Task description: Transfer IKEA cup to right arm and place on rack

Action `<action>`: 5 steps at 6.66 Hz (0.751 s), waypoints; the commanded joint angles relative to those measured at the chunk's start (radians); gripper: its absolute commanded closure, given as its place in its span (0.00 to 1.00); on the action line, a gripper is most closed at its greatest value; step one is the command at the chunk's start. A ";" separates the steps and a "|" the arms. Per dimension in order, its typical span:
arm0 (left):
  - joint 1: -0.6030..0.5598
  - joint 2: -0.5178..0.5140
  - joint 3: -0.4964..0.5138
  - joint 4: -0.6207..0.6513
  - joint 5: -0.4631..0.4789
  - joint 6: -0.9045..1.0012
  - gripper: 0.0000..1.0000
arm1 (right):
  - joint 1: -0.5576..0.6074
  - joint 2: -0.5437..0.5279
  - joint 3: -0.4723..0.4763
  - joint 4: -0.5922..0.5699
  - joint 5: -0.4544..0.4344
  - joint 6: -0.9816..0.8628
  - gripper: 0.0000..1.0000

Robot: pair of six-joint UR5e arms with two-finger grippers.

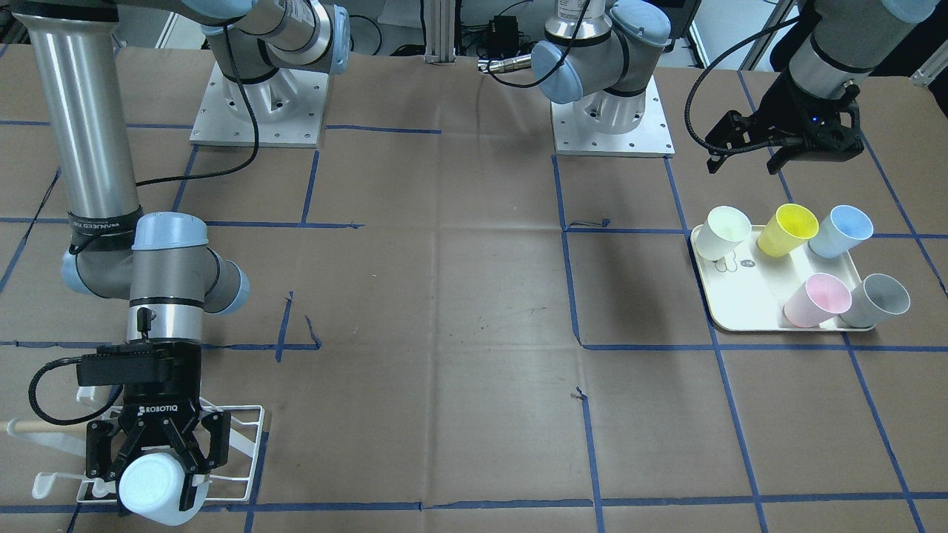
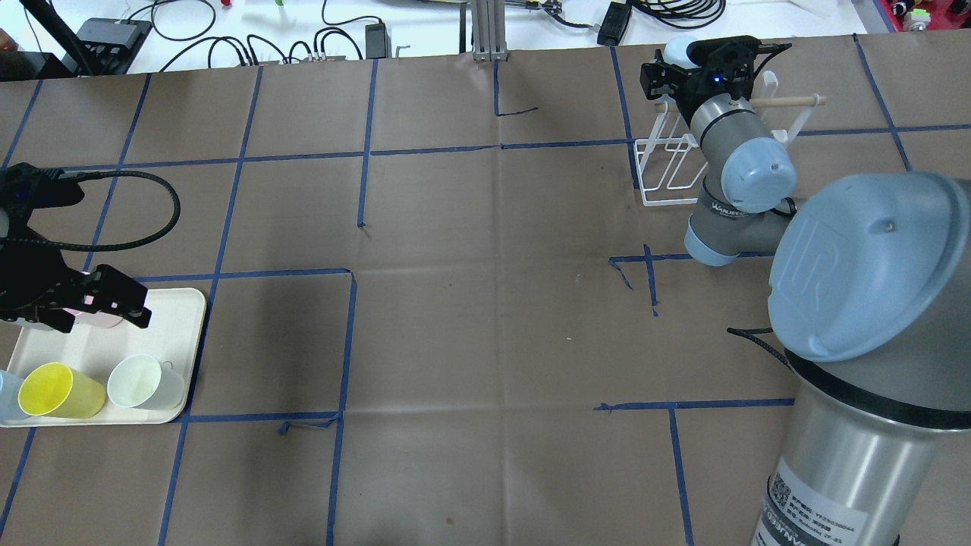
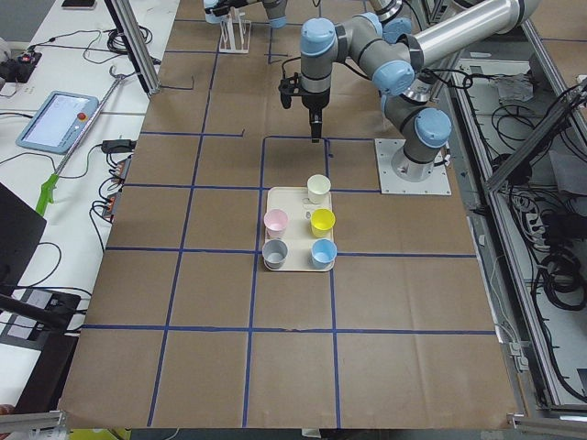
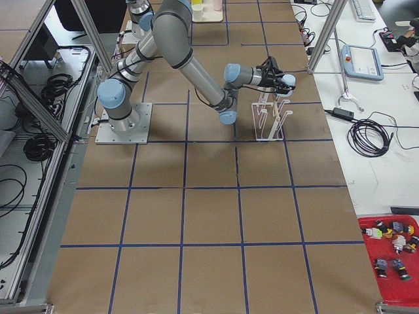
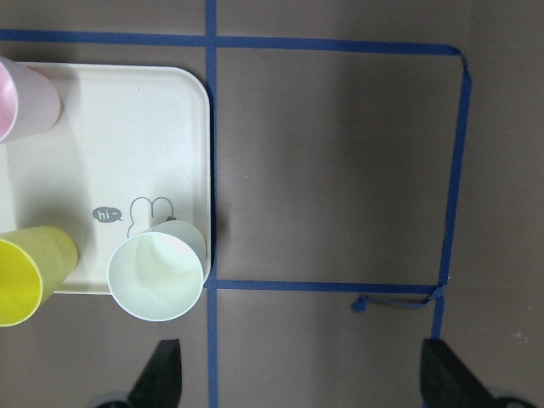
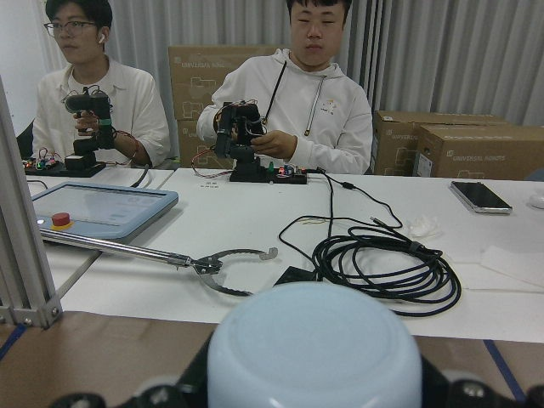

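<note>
Exterior front-facing view puts the pale cup (image 1: 152, 488) in the right hand (image 1: 157, 480), directly above the rack (image 1: 248, 437), its base turned outward toward the operators' side. The fingers are clenched on the cup's sides. The left hand (image 1: 778, 148) hangs released and empty, fingers spread, well apart from the rack at the other end of the tabletop (image 1: 444, 311), over a cream tray (image 1: 729, 314) with five more cups.

I judge the hand-over complete, since only the right hand has the cup. What remains is lowering it onto a prong and letting go; whether it touches the rack yet, I cannot tell.

Readable writing: "ROBOTIQ" on the right hand, "hi~" in a speech bubble (image 5: 108, 214) on the tray, and "UNIVERSAL ROBOTS" on cardboard boxes (image 6: 472, 153) beyond the rack.
</note>
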 commanded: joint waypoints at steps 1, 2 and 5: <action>0.114 -0.012 -0.024 0.004 0.022 0.135 0.01 | -0.001 -0.013 0.001 0.004 0.003 0.003 0.01; 0.112 -0.014 -0.057 0.017 0.016 0.132 0.01 | -0.001 -0.018 0.000 0.005 0.001 0.006 0.01; 0.109 -0.040 -0.193 0.214 -0.004 0.112 0.01 | 0.001 -0.065 -0.006 0.012 0.004 0.012 0.01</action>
